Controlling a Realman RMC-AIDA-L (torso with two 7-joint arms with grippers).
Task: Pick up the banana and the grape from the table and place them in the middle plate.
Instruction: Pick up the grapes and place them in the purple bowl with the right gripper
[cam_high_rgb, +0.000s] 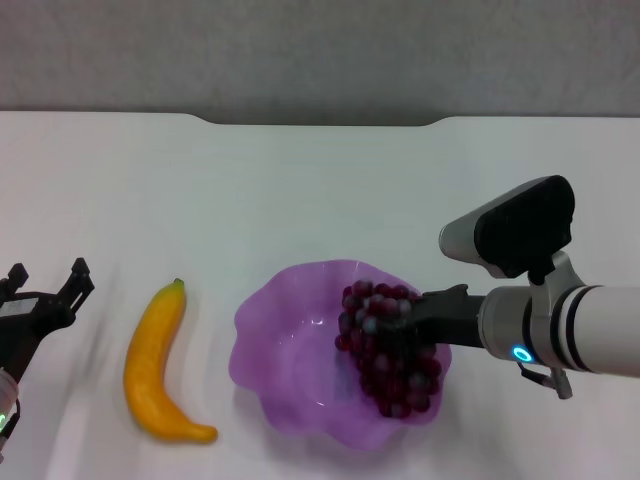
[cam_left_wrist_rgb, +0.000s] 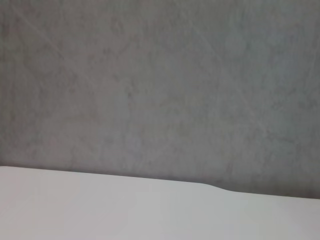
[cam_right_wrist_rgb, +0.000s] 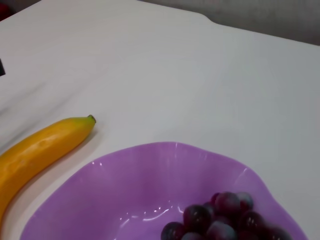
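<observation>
Placing step: the right gripper reaches in over the middle plate, fingers buried in the grape; whether they are clenched or released cannot be told.
Grape position: inside the plate, right of centre.
Release advice: open fully and lift straight up, so no stem snags.
Banana: on the table, just left of the plate.
Left gripper: spread wide, near the banana, grasping nothing.
</observation>
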